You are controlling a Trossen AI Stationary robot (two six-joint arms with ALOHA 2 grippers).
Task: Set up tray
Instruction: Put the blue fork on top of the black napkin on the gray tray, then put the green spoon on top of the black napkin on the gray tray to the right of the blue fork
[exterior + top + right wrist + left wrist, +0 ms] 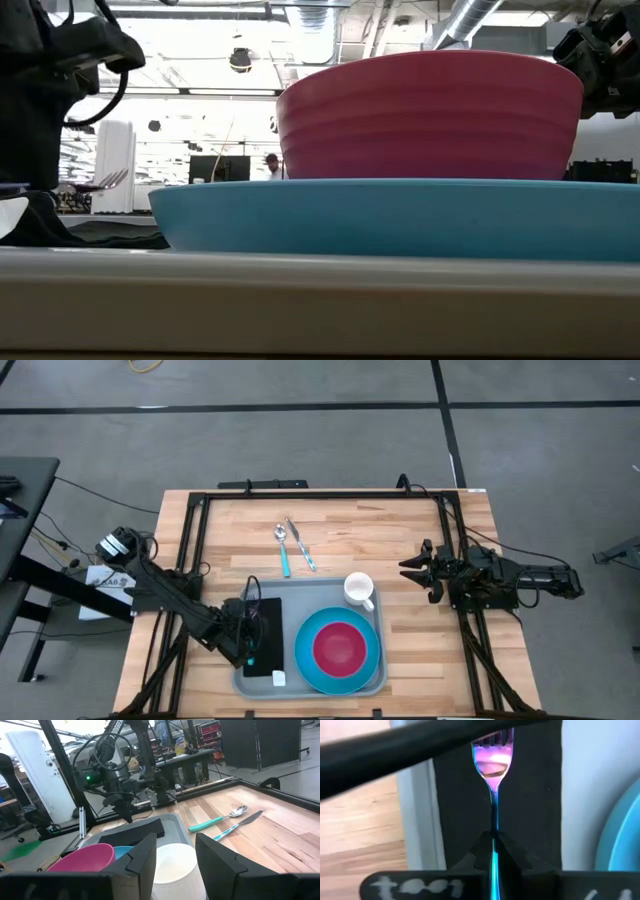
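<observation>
The light grey-blue tray (375, 682) lies at the table's near edge. On it are a black napkin (268, 622) on its left part and a round blue plate (312, 665) carrying a pink bowl (340, 647). A white mug (358, 589) stands at the tray's far right corner. My left gripper (250, 650) is over the napkin (455, 810), shut on a fork (492, 760) with an iridescent head and teal handle. My right gripper (415, 570) hovers open over the table right of the mug (175, 865). My left gripper (494, 840) pinches the fork's teal handle (494, 827) between its two fingers (515, 860). The fork runs straight out ahead of the fingers, tines away from the gripper, over the black napkin. Whether the fork rests on the napkin I cannot tell.
A teal-handled spoon (283, 550) and a knife (300, 545) lie side by side on the bare wood beyond the tray; both show in the right wrist view, spoon (220, 820) and knife (240, 825). A black frame (320, 495) edges the table. The tray's rim (300, 300) crosses the bottom of the low view.
</observation>
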